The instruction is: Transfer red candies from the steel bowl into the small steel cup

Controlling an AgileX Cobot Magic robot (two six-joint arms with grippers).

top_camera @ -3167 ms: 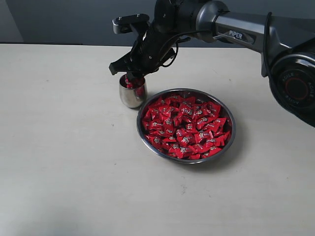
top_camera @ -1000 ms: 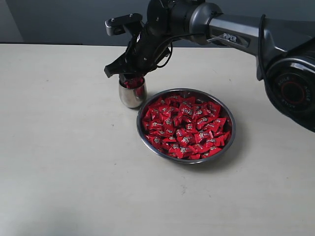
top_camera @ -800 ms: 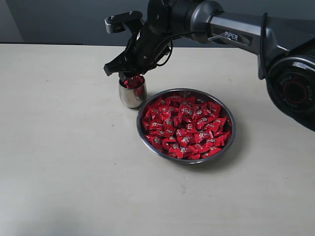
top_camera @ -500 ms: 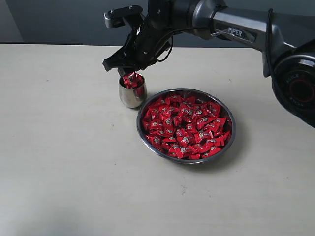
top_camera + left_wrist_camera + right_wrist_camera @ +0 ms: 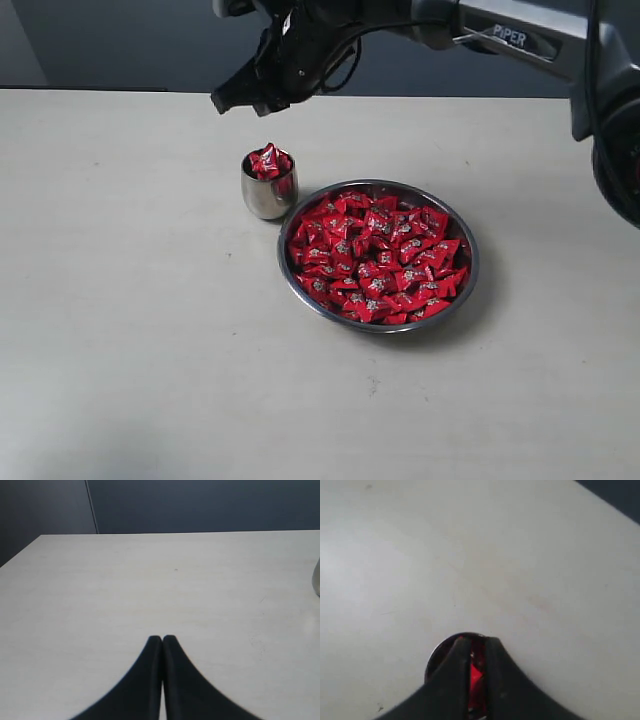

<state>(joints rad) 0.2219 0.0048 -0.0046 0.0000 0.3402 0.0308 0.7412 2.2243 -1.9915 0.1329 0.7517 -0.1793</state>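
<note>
Item: small steel cup (image 5: 268,196), centre-left of the exterior frame, upright on the counter (image 5: 130,340), heaped past its rim with red candies (image 5: 267,162); judged at or near capacity. Item: steel bowl (image 5: 283,270), centre frame, just lower right of the cup, whether touching it unclear; a dense layer of sweets covers its floor, so most stock is untransferred. Item: right pincer (image 5: 250,100), top centre, hanging above the cup and apart from it; in its wrist view the right pincer (image 5: 476,642) is spread only by a thin slit, pinching nothing that shows, the cup's red visible through the gap. Item: left pincer (image 5: 162,639), pressed together, empty, over bare counter. Clearance: wide open counter at left and bottom of frame; the counter's far edge runs close behind the cup.
</note>
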